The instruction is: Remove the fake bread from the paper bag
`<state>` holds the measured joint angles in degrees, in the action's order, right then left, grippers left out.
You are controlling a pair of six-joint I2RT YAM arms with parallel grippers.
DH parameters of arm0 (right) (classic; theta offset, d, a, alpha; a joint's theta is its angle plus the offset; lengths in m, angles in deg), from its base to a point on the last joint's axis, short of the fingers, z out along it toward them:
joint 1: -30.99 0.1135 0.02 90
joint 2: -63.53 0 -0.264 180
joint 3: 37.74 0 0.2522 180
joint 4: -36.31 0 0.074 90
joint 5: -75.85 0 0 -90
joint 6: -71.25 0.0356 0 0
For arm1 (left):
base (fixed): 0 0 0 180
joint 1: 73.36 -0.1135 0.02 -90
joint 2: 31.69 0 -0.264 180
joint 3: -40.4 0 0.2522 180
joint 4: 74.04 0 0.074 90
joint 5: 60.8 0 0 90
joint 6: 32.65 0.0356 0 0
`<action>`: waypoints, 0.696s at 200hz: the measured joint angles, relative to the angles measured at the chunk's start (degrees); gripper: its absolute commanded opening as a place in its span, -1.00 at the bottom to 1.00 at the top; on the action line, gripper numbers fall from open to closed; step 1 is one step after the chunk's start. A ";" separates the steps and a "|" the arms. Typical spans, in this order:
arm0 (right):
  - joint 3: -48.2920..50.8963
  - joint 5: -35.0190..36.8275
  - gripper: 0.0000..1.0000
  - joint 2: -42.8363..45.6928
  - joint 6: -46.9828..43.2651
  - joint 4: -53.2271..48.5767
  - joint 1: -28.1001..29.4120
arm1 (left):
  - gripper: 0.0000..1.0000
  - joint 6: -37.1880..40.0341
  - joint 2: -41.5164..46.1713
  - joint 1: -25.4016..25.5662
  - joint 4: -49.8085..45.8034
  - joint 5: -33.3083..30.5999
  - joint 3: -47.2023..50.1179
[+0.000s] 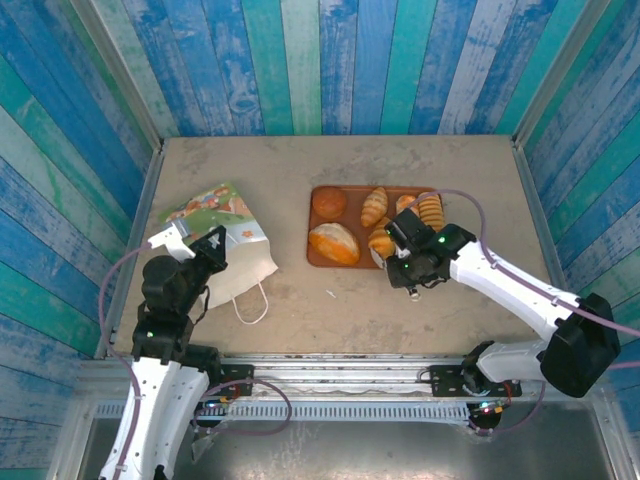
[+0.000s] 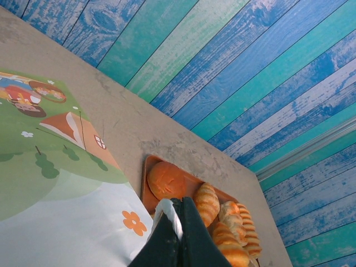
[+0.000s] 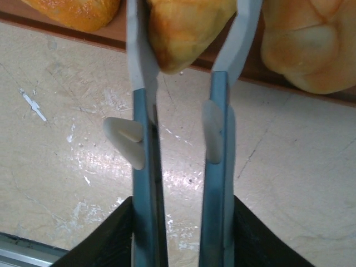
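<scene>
The paper bag's upper side is held up off the table (image 1: pixel 400 320), at 9 o'clock from the brown tray (image 1: pixel 353 200). The left gripper (image 2: pixel 173 210) is closed on the bag's white handle. The fake bread (image 1: pixel 334 243) sits on the tray. One piece (image 3: pixel 178 44) rests at its 6 o'clock rim, between the fingers of the right gripper (image 3: pixel 190 22); whether they press it, I cannot tell.

I judge this to be the setting-down step. Next, the right gripper should rise straight, so the piece is not dragged over the rim, and then go to the bag's mouth. What is inside the bag is hidden. The print shows a house and a flower, but no readable words.
</scene>
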<state>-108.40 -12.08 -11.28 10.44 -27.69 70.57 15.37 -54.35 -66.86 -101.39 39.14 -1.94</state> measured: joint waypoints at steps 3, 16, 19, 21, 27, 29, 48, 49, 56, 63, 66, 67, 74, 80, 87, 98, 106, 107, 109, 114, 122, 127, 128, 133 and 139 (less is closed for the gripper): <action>0.09 -0.17 -0.10 -0.07 0.02 0.17 0.00 | -1.00 0.00 0.02 0.00 0.00 0.00 0.00; 0.55 -1.03 -0.07 -0.15 0.22 1.05 -0.02 | -1.00 0.00 0.02 0.00 0.00 0.00 0.00; 0.61 -1.09 -0.06 -0.15 0.22 1.20 0.00 | -1.00 0.00 0.02 0.00 0.00 0.00 0.00; 0.66 -1.25 -0.05 -0.13 0.22 1.31 0.00 | -1.00 0.00 0.02 0.00 0.00 0.00 0.00; 0.68 -1.51 -0.02 -0.13 0.28 1.51 0.00 | -1.00 0.00 0.02 0.00 0.00 0.02 0.00; 0.68 -1.66 -0.02 -0.13 0.33 1.62 0.00 | -1.00 0.00 0.02 0.00 0.00 0.02 0.00; 0.72 -2.03 0.01 0.13 0.48 2.43 0.00 | -1.00 0.00 0.00 0.00 0.00 0.02 0.00; 0.76 -2.03 0.01 0.20 0.50 2.49 0.00 | -1.00 0.00 0.00 0.00 0.00 0.02 0.00; 0.87 -2.03 0.00 0.55 0.57 2.73 0.00 | -1.00 0.00 0.00 0.00 0.00 0.02 0.00; 1.01 -1.97 -0.03 1.03 0.66 2.91 -0.02 | -1.00 0.00 0.00 0.00 0.00 0.02 0.00; 1.09 -1.95 -0.05 1.18 0.66 2.97 -0.02 | -1.00 0.00 0.00 0.00 0.02 0.02 0.00; 1.14 -1.92 -0.05 1.33 0.68 2.99 -0.02 | -1.00 0.00 0.00 0.00 0.00 0.02 0.00; 1.33 -1.86 -0.12 1.84 0.74 3.10 -0.02 | -1.00 0.00 0.00 0.00 0.02 0.02 0.00; 1.51 -1.75 -0.17 2.19 0.83 3.17 -0.02 | -1.00 0.00 0.00 0.00 0.02 0.02 0.00; 1.64 -1.62 -0.22 2.43 0.92 3.17 -0.04 | -1.00 0.00 0.00 0.00 0.02 0.02 0.00; 1.99 -1.49 -0.25 2.47 0.90 3.43 -0.17 | -1.00 -0.02 0.00 0.00 0.02 0.04 0.00; 2.47 -1.51 -0.26 2.45 0.92 3.91 -0.35 | -1.00 0.00 0.00 0.00 0.02 0.04 0.02; 2.58 -1.55 -0.26 2.43 0.92 4.02 -0.39 | -1.00 -0.02 0.00 0.00 0.02 0.04 0.02; 2.67 -1.55 -0.27 2.43 0.90 4.09 -0.42 | -1.00 -0.02 0.00 0.00 0.04 0.04 0.02; 3.02 -1.68 -0.27 2.36 0.94 4.37 -0.61 | -1.00 0.00 0.00 0.00 0.02 0.04 0.04; 3.43 -1.97 -0.29 2.21 1.07 4.83 -0.90 | -1.00 0.00 0.00 0.00 0.02 0.04 0.07; 3.65 -2.10 -0.30 2.08 1.09 5.01 -1.07 | -1.00 0.00 0.00 0.00 0.02 0.04 0.07; 3.67 -2.10 -0.30 2.03 1.11 5.07 -1.09 | -1.00 0.00 0.00 0.00 0.02 0.04 0.07; 3.93 -2.14 -0.30 1.90 1.29 5.49 -1.27 | -1.00 0.00 0.02 0.00 0.02 0.02 0.07; 4.33 -2.23 -0.30 1.81 1.57 6.23 -1.53 | -1.00 0.00 0.02 0.00 0.00 0.02 0.07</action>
<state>-104.08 -14.31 -9.46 12.01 -21.46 69.04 15.37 -54.32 -66.86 -101.39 39.16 -1.87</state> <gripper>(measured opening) 0.356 0.045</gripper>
